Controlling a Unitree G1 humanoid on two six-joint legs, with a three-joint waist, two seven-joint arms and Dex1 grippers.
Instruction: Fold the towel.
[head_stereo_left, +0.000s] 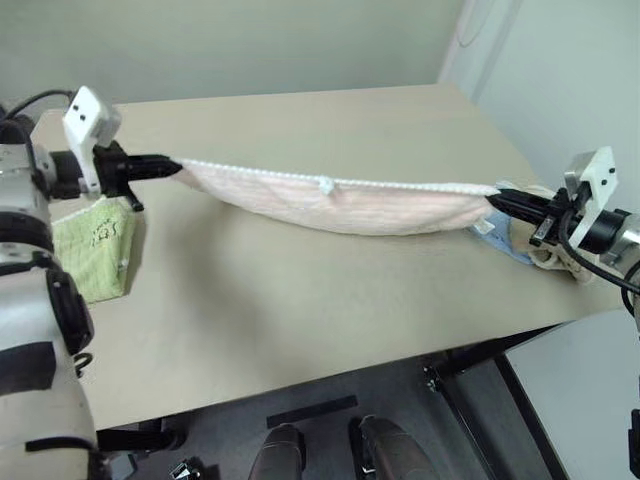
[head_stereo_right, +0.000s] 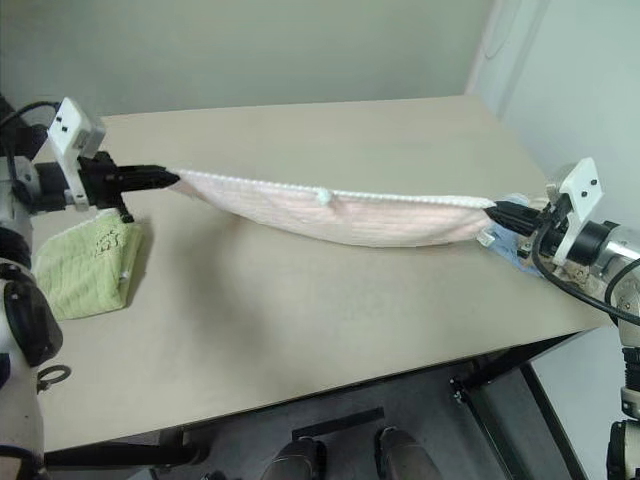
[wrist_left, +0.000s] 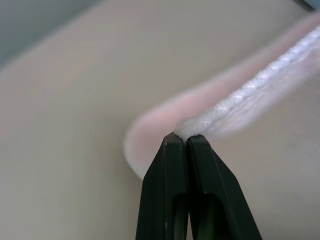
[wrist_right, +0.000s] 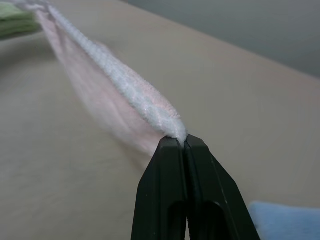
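The pale pink towel (head_stereo_left: 340, 205) hangs stretched above the table between my two grippers, its white stitched edge on top and a tiny loop at mid-length. It sags in the middle, folded double along its length. My left gripper (head_stereo_left: 172, 167) is shut on the towel's left end, and my right gripper (head_stereo_left: 500, 196) is shut on its right end. In the left wrist view the black fingers (wrist_left: 172, 165) pinch the white edge of the towel (wrist_left: 235, 102). The right wrist view shows the same grip on the towel (wrist_right: 135, 92) by the other gripper (wrist_right: 182, 142).
A light green folded towel (head_stereo_left: 100, 250) lies on the beige table (head_stereo_left: 300, 330) below my left gripper. A beige folded towel (head_stereo_left: 545, 250) and a blue cloth (head_stereo_left: 495, 240) lie at the table's right edge under my right gripper. A white wall stands beyond on the right.
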